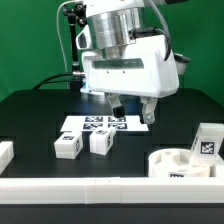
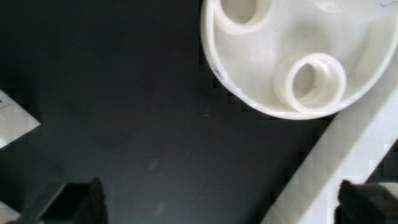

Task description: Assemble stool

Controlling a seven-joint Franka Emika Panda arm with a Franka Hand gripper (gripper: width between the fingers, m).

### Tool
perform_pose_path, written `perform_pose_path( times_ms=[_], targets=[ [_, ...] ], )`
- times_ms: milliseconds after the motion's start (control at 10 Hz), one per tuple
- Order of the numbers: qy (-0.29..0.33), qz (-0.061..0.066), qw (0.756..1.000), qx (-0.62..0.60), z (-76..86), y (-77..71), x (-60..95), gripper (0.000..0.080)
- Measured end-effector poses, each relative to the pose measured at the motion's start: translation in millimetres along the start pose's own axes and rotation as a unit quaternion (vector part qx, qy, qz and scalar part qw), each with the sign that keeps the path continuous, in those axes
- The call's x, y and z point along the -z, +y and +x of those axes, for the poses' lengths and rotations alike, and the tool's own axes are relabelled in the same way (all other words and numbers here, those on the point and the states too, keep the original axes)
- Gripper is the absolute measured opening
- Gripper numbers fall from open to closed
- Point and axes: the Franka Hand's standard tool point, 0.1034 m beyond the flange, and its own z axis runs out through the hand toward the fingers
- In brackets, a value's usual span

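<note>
The white round seat [image 1: 184,162] lies at the front on the exterior view's right, its underside with round sockets facing up. It also shows in the wrist view [image 2: 285,50]. Two blocky white legs [image 1: 68,146] [image 1: 101,142] lie side by side in front of the marker board [image 1: 95,125]. A third leg [image 1: 207,140] stands at the exterior view's far right, in the seat. My gripper [image 1: 132,110] hangs above the black table between the marker board and the seat. It is open and empty. In the wrist view its dark fingertips [image 2: 80,202] frame bare table, with the gripper [image 2: 228,205] beside the seat.
A long white border bar [image 1: 100,190] runs along the table's front edge and shows in the wrist view [image 2: 347,160] next to the seat. Another white bar piece [image 1: 5,152] lies at the exterior view's left. A white edge [image 2: 9,115] shows at the wrist view's border.
</note>
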Motion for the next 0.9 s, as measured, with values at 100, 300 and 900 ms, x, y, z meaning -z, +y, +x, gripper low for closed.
perform_pose_path(
  times_ms=[100, 300, 900],
  targets=[
    [0.008, -0.018, 0.997, 0.080, -2.4, 0.4, -5.8, 0.0649],
    [0.008, -0.039, 0.983, 0.181, -3.7, 7.9, -11.8, 0.0649],
    [0.004, -0.044, 0.936, 0.349, 2.5, 18.4, -14.3, 0.0649]
  ],
)
